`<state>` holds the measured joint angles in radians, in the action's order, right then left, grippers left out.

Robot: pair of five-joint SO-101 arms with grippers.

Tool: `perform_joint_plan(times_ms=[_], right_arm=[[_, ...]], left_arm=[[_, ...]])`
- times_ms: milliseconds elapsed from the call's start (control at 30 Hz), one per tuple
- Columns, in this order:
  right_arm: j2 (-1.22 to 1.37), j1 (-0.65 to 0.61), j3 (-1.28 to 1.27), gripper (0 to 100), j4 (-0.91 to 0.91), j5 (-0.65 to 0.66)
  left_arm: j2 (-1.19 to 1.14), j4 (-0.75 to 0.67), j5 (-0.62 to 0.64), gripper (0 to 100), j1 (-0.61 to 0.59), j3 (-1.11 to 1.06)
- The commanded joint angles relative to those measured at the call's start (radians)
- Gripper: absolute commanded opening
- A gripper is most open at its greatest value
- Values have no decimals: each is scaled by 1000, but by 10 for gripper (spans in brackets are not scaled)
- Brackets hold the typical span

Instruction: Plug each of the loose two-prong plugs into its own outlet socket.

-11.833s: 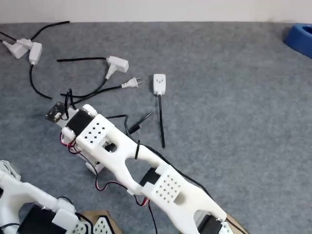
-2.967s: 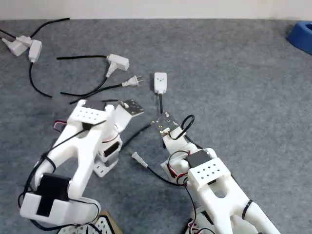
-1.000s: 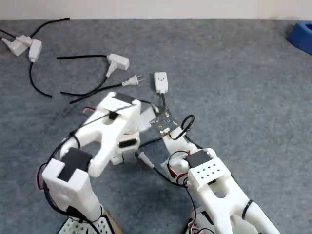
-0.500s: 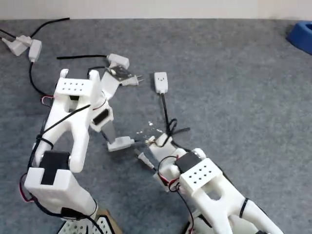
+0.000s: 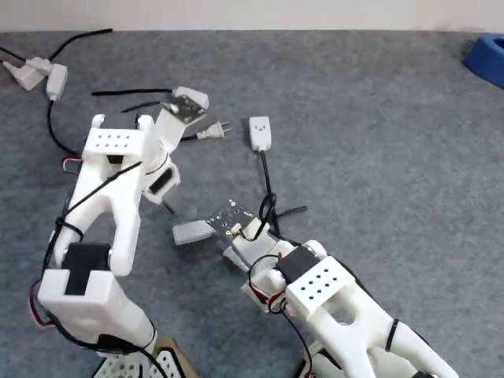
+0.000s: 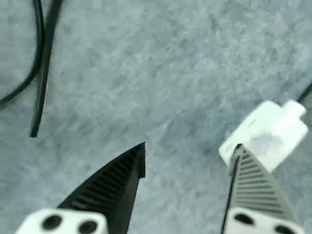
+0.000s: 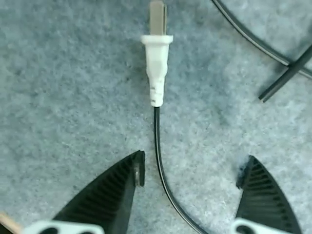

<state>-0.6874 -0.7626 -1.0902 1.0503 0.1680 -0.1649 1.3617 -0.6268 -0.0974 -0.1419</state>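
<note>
Grey carpet covers the bench [image 5: 409,173] (a blue object [image 5: 484,61] sits at its far right corner). Across it the left arm [image 5: 110,197] stretches up the left side, and the right arm [image 5: 327,291] comes in from the lower right.

At the far end of its arm, the left gripper [image 6: 189,148] hangs released, jaws spread wide over bare carpet. One fingertip lies at the edge of a white angled block [image 6: 265,132]; whether they touch cannot be told, nor whether the block is a plug or a socket.

Near the bench's middle, the right gripper [image 7: 194,158] is likewise released, grasping nothing. The near plug [image 7: 157,63] lies flat just ahead of its jaws, prongs pointing away, its black cord [image 7: 158,141] running back between the fingers.

Farther off, an outlet socket [image 5: 257,132] lies face up, and the far plug [image 5: 213,131] is just beside it, prongs toward it, apart. Two white cord ends [image 5: 39,75] lie touching at the far left.
</note>
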Motion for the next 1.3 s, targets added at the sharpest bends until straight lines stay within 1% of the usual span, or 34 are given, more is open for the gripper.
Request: perform_joint_plan(times_ms=[0,133,333,467,533,600,633,700,767,833,900,1000,1067,1133,1267], right_arm=[[-28,-10,19,296,2,9],[-28,-5,1,296,2,9],[-28,-4,8,296,2,9],[-28,-4,5,296,2,9],[-28,-4,10,296,2,9],[-28,-10,33,296,2,12],[-25,-15,56,296,8,23],[-18,-47,102,296,56,114],[-18,-88,176,296,142,204],[-16,-99,265,296,209,273],[-12,-102,357,296,254,313],[53,-133,407,296,262,308],[122,-157,404,296,193,264],[202,-170,406,296,120,241],[366,-176,406,296,1,227]], left_arm=[[-76,-43,29,284,62,41],[-130,-25,29,284,87,42],[-85,83,29,284,102,27],[-15,69,31,284,99,-36],[19,61,44,284,70,-31],[61,64,78,284,8,7],[81,66,91,284,-41,27],[116,87,124,284,-153,70],[142,118,140,284,-283,102],[159,127,133,284,-404,108],[163,121,77,284,-509,108],[150,121,-21,287,-634,105],[131,112,-64,287,-699,90],[113,58,-101,287,-751,58],[82,-103,-127,287,-831,-35]])
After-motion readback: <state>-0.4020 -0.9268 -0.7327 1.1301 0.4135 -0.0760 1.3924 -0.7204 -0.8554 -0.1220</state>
